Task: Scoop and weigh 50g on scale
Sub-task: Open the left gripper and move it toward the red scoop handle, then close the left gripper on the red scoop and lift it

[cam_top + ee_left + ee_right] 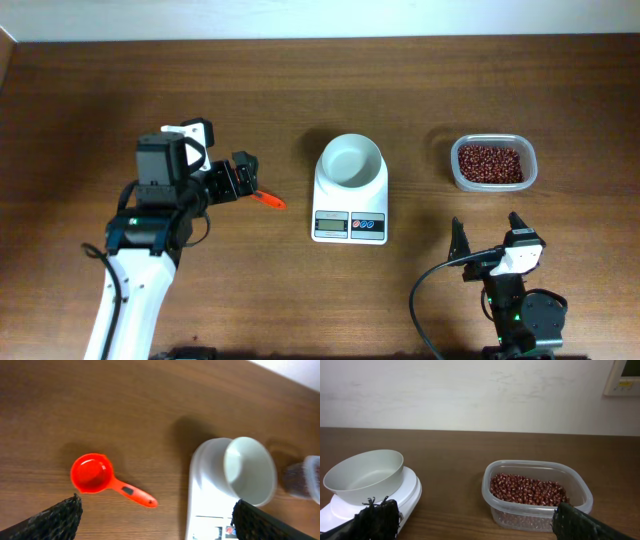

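1. White digital kitchen scale (350,226) sits mid-table, its long axis running far-to-near, with the display at the near end.
2. Your red-brown beans (490,163) lie in the clear plastic tub (455,170) to its right.
3. Left gripper (246,177) and right gripper (486,224) both gape wide, empty.

L hand (243,178) wide open; R hand (486,226) open too.

No lettering is legible anywhere; the display (331,224) on the scale (349,203) is too small.
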